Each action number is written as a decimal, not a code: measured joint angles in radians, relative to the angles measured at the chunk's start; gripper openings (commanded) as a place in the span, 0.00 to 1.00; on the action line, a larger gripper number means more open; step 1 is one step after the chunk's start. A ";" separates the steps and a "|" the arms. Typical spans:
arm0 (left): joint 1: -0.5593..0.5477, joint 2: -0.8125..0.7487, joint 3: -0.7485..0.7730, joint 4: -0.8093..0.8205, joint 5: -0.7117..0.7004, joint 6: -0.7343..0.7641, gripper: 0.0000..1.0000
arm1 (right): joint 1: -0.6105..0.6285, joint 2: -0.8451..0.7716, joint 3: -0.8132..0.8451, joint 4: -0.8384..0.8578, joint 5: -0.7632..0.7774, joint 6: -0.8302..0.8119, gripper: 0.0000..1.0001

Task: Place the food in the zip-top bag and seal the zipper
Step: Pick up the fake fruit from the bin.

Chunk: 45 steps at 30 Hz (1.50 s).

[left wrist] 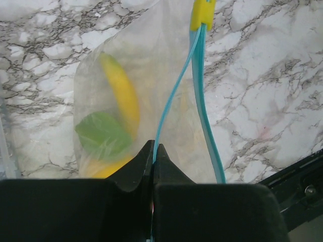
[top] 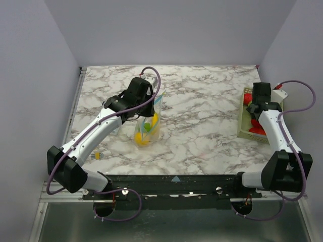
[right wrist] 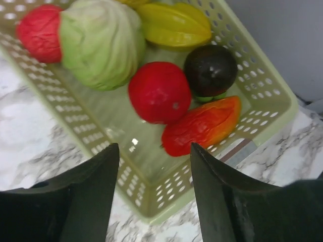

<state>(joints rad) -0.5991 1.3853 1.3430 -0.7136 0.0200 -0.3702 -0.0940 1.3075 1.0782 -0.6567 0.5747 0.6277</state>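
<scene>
Three glossy food pieces (left wrist: 121, 93), two yellow and one a green leaf (left wrist: 103, 133), blurred behind the soft clear film of the zip-top bag (left wrist: 151, 55), upright on the marbled tabletop (top: 202, 126) left of centre. Mouth parted; thin teal zipper (left wrist: 202, 111) split into two strands below a yellow slider (left wrist: 203, 14). Left end effector (left wrist: 153, 154) pressed together, pinching one zipper strand. Bare marble right of the bag. Far right, at the tabletop's edge: perforated yellow-green basket (right wrist: 262, 126) of smooth red, yellow, dark and pale-green toy produce (right wrist: 159, 92). Right end effector (right wrist: 154, 151) spread above its near rim, gripping nothing.
</scene>
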 measured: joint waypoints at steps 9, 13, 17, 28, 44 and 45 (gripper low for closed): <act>0.000 0.004 -0.053 0.047 0.075 -0.002 0.00 | -0.019 0.194 -0.029 0.087 0.200 -0.101 0.85; 0.000 0.004 -0.084 0.057 0.093 -0.006 0.00 | -0.019 0.203 -0.054 0.148 0.202 -0.164 0.91; 0.000 0.004 -0.087 0.063 0.105 -0.009 0.00 | -0.019 0.230 -0.054 0.209 0.180 -0.227 0.96; 0.000 0.004 -0.087 0.063 0.104 -0.008 0.00 | -0.069 0.344 -0.045 0.324 0.089 -0.332 0.96; 0.000 0.005 -0.087 0.063 0.104 -0.008 0.00 | -0.085 0.396 -0.036 0.363 0.045 -0.354 0.37; 0.000 0.005 -0.087 0.063 0.104 -0.008 0.00 | -0.085 0.382 -0.036 0.356 0.039 -0.351 0.30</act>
<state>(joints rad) -0.5987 1.3899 1.2564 -0.6502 0.1242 -0.3786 -0.1787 1.6894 1.0424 -0.3004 0.6132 0.2764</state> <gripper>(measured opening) 0.009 0.630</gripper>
